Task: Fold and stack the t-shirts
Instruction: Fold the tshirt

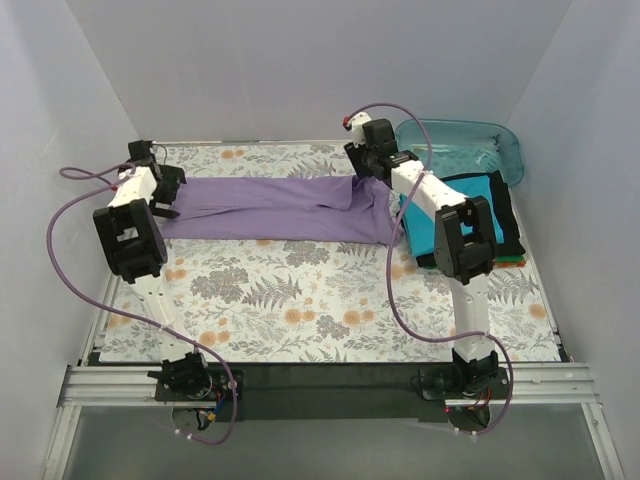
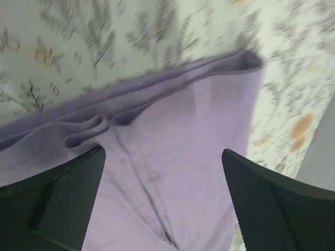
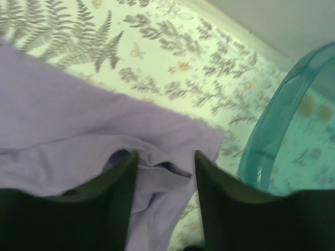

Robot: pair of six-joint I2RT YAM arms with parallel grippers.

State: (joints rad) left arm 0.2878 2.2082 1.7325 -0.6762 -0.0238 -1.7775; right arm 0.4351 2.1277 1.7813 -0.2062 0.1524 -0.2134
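Note:
The lavender-purple t-shirt (image 1: 270,208) lies folded into a long band across the back of the table. My left gripper (image 1: 166,196) is over its left end. In the left wrist view the gripper (image 2: 162,209) is open wide, with the flat purple cloth (image 2: 183,130) below the gap. My right gripper (image 1: 367,172) is over the shirt's right end. In the right wrist view the gripper (image 3: 165,178) is open, with bunched purple cloth (image 3: 157,172) between its fingers. Folded shirts are stacked at the right: teal (image 1: 478,205) on top, black (image 1: 508,225) under it, and an orange-red edge (image 1: 512,262) at the bottom.
A clear teal plastic tub (image 1: 470,145) stands at the back right, behind the stack; its rim shows in the right wrist view (image 3: 277,125). The table has a fern-print cover (image 1: 300,300). Grey walls close in on the left, back and right.

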